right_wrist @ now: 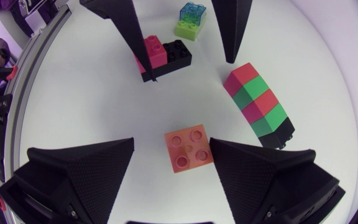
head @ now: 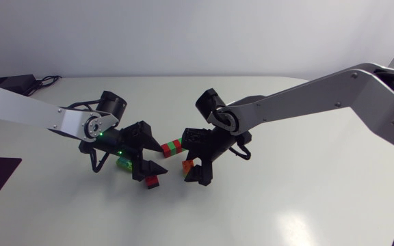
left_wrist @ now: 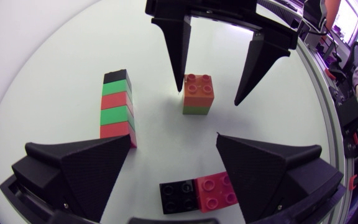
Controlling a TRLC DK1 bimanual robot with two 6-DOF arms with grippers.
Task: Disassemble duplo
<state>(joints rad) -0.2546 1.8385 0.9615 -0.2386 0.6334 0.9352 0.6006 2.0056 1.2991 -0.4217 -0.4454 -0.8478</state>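
Gaping right tool straddles the orange brick

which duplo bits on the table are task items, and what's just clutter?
Job:
- striped stack
- orange-on-green brick
- red and black pair
- blue-on-lime brick

Lying about:
- black cables at the far table corner

Bricks smooth glossy plastic; blue brick translucent; table smooth, matt.
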